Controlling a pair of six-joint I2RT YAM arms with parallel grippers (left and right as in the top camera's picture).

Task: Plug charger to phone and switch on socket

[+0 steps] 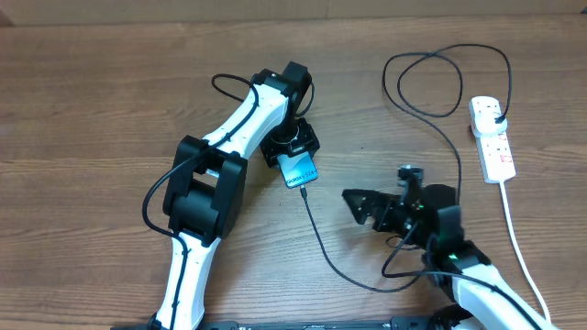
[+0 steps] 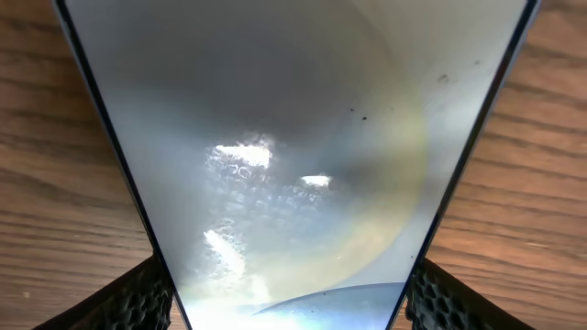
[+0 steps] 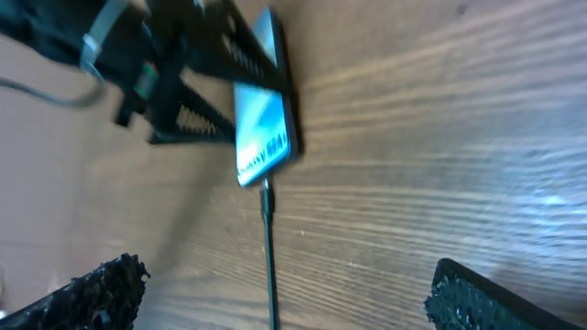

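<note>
We count one phone (image 1: 300, 171), one charger (image 3: 270, 266) and one socket (image 1: 497, 151) on the tabletop (image 1: 92, 110). Our left gripper (image 1: 293, 156) clamps the phone; our right gripper (image 1: 359, 209) gapes wide, empty.

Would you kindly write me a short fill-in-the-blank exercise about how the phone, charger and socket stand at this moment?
1. The phone is clamped by the ___ gripper.
2. The charger has its small tip plugged into the ___.
3. The right gripper hangs ___ and empty.
4. The socket lies nearest the ___ arm.
Missing words: left; phone; open; right.
</note>
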